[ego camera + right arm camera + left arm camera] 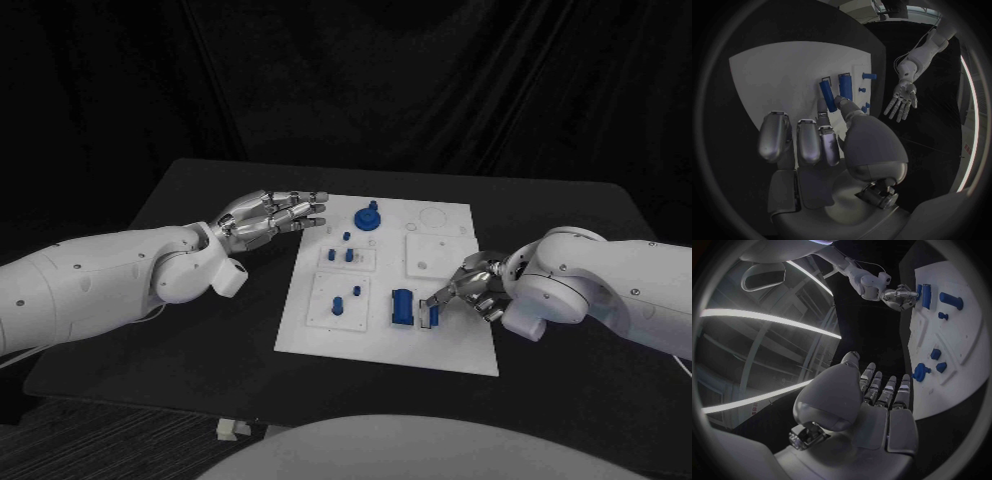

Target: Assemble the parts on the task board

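Nearest me lies the task board (310,335), frame centre. Left hand (271,218) hovers at its upper-left corner, fingers spread, holding nothing. Right hand (464,292) reaches the upright blue block (402,306) lower right; whether it grips, I cannot tell.

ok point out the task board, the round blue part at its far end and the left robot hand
task board (450,350), head view, bare near right corner of the white plate
round blue part (368,216), head view, middle of its top
left robot hand (271,216), head view, middle of the hand
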`<state>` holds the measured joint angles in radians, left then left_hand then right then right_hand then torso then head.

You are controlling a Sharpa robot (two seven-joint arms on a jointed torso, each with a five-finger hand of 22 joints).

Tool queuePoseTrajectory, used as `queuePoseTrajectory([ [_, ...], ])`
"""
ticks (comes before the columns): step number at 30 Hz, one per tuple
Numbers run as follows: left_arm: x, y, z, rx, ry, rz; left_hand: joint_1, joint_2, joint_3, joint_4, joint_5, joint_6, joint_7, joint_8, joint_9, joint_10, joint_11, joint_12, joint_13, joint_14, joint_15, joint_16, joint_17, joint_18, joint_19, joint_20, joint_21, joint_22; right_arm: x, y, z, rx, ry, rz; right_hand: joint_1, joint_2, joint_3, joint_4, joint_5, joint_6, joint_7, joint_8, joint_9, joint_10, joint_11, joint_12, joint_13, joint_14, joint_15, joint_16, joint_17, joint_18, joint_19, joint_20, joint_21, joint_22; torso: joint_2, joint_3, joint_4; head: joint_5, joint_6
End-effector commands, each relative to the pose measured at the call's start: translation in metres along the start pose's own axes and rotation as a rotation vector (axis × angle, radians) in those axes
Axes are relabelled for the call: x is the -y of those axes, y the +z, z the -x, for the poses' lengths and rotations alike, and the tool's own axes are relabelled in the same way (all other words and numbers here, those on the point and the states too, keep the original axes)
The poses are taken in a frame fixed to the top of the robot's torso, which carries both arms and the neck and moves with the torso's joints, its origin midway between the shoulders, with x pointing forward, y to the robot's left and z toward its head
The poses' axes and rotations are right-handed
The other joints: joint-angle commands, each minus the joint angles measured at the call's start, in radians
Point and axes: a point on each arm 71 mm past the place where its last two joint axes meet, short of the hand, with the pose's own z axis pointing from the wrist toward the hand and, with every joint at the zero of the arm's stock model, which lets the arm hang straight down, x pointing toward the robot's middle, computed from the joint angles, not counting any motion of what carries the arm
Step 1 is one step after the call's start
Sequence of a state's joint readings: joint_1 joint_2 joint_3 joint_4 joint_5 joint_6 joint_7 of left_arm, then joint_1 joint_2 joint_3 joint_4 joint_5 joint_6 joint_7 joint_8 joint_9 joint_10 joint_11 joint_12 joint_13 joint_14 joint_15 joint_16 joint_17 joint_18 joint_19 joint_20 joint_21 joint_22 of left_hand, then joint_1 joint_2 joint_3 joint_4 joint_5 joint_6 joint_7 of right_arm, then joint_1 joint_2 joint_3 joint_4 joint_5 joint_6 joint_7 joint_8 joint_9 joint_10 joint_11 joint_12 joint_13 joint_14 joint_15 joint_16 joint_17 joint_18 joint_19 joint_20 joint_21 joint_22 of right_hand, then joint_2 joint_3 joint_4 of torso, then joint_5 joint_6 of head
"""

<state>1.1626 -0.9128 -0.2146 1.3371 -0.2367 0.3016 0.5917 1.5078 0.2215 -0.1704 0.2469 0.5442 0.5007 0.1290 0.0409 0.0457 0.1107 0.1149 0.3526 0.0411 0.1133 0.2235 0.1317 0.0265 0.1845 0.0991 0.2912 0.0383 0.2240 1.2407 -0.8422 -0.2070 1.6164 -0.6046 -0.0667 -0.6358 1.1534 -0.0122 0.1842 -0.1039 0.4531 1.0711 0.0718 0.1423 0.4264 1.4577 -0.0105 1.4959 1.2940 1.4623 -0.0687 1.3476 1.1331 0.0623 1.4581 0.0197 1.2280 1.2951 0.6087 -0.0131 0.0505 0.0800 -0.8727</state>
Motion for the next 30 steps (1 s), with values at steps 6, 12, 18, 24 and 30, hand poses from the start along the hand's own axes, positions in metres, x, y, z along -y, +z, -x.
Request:
queuePoseTrajectory([
  [6, 0.0005, 0.0006, -0.0021, -0.015, -0.016, -0.018, 0.009, 0.001, 0.034, 0.003, 0.022, 0.007, 0.004, 0.019, 0.007, -0.002, 0.009, 0.018, 0.005, 0.011, 0.003, 0.014, 0.007, -0.048, 0.004, 0.0, 0.013, 0.008, 0.0009, 0.0015, 0.001, 0.041, -0.03, -0.008, -0.004, 0.0, 0.116, -0.021, 0.048, -0.027, -0.013, 0.025, 0.039, 0.085, -0.013, -0.001, 0.206, 0.038, -0.02, -0.008, -0.004, 0.006, 0.01, 0.001, -0.003, 0.185, 0.0, -0.0002, -0.0002, -0.004, 0.0],
  [12, 0.0, 0.0011, -0.0023, -0.016, -0.017, -0.015, 0.009, 0.0, 0.034, 0.002, 0.023, 0.006, 0.004, 0.019, 0.007, -0.002, 0.009, 0.017, 0.005, 0.011, 0.003, 0.013, 0.007, -0.049, 0.004, 0.0, 0.013, 0.007, -0.0003, 0.0024, -0.0001, 0.04, -0.033, -0.006, -0.013, 0.001, 0.117, -0.017, 0.039, -0.03, -0.012, 0.028, 0.039, 0.084, -0.012, -0.003, 0.203, 0.036, -0.019, -0.01, -0.008, 0.007, 0.007, 0.002, -0.008, 0.184, 0.0, 0.0002, -0.001, -0.001, 0.0],
  [18, -0.0006, 0.0009, -0.0017, -0.016, -0.016, -0.01, 0.009, 0.0, 0.035, 0.002, 0.023, 0.006, 0.004, 0.019, 0.007, -0.002, 0.009, 0.016, 0.005, 0.011, 0.004, 0.013, 0.007, -0.049, 0.003, 0.0, 0.013, 0.006, -0.0011, 0.0029, -0.0009, 0.038, -0.033, -0.006, -0.025, 0.002, 0.116, -0.01, 0.033, -0.03, -0.013, 0.031, 0.04, 0.085, -0.012, -0.001, 0.205, 0.036, -0.019, -0.01, -0.007, 0.007, 0.007, 0.003, -0.007, 0.184, 0.0, 0.0001, -0.0007, -0.002, 0.0],
  [24, -0.0012, 0.0004, -0.001, -0.015, -0.016, -0.003, 0.01, 0.0, 0.035, 0.002, 0.023, 0.004, 0.004, 0.018, 0.007, -0.002, 0.009, 0.016, 0.005, 0.01, 0.004, 0.013, 0.007, -0.049, 0.003, 0.0, 0.012, 0.005, -0.0006, 0.0022, -0.0029, 0.02, -0.031, -0.006, -0.033, 0.003, 0.118, -0.006, 0.03, -0.022, -0.017, 0.04, 0.042, 0.086, -0.015, 0.002, 0.208, 0.037, -0.02, -0.008, -0.004, 0.007, 0.007, 0.003, -0.006, 0.184, 0.0, -0.0001, 0.0, -0.002, 0.0],
  [30, -0.002, 0.0006, -0.0007, -0.016, -0.017, 0.003, 0.011, 0.0, 0.037, 0.0, 0.025, 0.003, 0.004, 0.018, 0.006, -0.003, 0.009, 0.014, 0.004, 0.01, 0.004, 0.013, 0.006, -0.05, 0.003, 0.0, 0.012, 0.005, 0.002, 0.0007, -0.0033, -0.001, -0.035, -0.009, -0.036, 0.001, 0.12, -0.007, 0.028, -0.011, -0.023, 0.05, 0.045, 0.087, -0.02, 0.005, 0.21, 0.038, -0.023, -0.006, -0.001, 0.007, 0.008, 0.001, -0.004, 0.185, 0.0, -0.0001, -0.0005, -0.002, 0.0],
])
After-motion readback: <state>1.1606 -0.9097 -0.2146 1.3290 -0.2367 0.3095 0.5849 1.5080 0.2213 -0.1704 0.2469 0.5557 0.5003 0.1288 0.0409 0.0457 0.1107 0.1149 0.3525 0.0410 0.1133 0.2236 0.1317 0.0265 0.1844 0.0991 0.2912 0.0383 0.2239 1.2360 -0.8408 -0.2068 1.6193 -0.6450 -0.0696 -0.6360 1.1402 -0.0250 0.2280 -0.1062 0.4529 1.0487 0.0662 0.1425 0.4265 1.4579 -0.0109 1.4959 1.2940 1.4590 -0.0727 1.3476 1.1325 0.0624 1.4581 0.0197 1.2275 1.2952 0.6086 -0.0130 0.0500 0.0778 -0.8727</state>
